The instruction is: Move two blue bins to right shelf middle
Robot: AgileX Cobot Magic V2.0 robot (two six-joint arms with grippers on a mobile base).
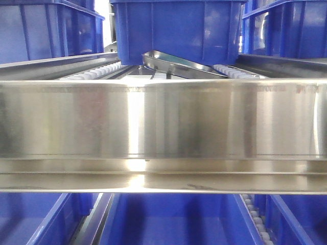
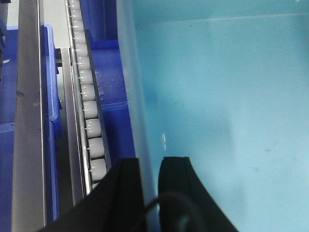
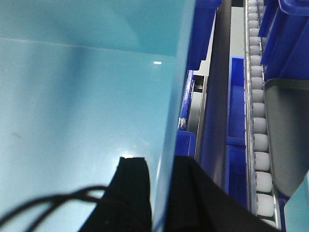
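Front camera is mostly filled by the shiny front rail [image 1: 163,120] of the steel shelf [image 1: 163,179]. Only slices of three dark blue crates [image 1: 176,28] show above it, plus a tilted steel tray [image 1: 179,64] under the middle one.

Both wrist views crop the turquoise bin [image 2: 227,96] hard, just floor, one side wall and part of the far wall. So I can't tell its long axis, or whether the right wrist view [image 3: 82,106] shows the same one. Each gripped wall runs up the frame, roughly along a roller track [image 2: 89,111].

Left gripper [image 2: 149,162] has one finger inside and one outside, clamped on the wall. Right gripper [image 3: 161,162] is the same. The bin sits just beside the track, over dark crates.
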